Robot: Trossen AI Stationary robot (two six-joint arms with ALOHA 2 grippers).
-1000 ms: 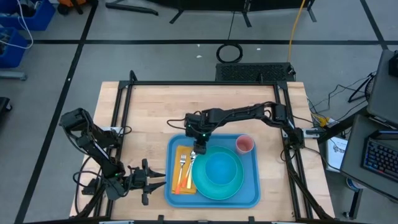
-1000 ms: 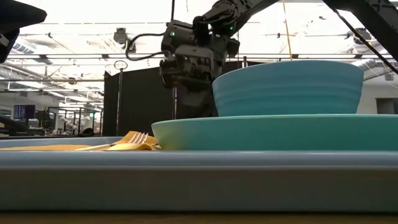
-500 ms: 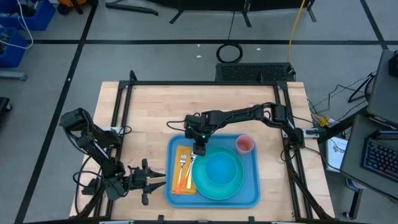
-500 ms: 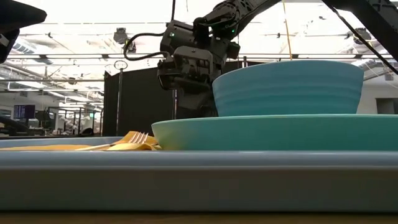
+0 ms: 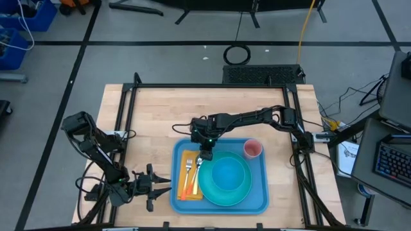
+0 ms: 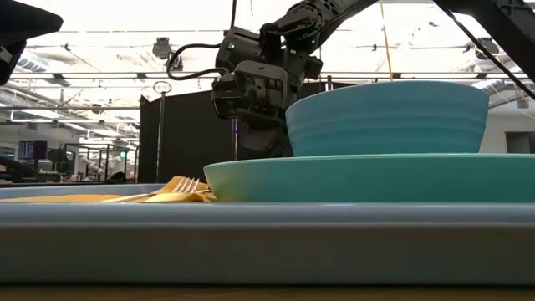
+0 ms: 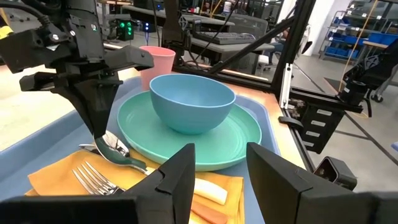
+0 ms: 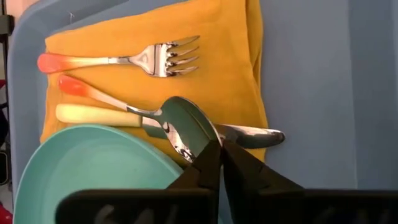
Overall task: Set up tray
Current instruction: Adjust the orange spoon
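The blue tray (image 5: 258, 197) lies on the table's near half. On it sit a teal plate (image 5: 208, 190) with a teal bowl (image 5: 229, 174), a pink cup (image 5: 253, 149) and a yellow-orange napkin (image 8: 205, 68). A fork (image 8: 143, 61), a spoon (image 8: 184, 124) and a knife (image 8: 93, 114) lie on the napkin. My right gripper (image 8: 219, 154) is shut, with its tips at the spoon's bowl, just beside the plate's rim. My left gripper (image 7: 221, 180) waits open, off the tray's left side. My right gripper's shut fingertips (image 7: 99, 134) come down slanting from above, from the table's far side, at the rim of the spoon's bowl (image 8: 200, 138). I cannot tell whether they touch it. The spoon lies across the knife.
A black frame (image 5: 205, 86) runs round the wooden table top, with bare wood (image 5: 160, 109) beyond the tray. In the low view, the plate and bowl hide the right gripper's fingers.
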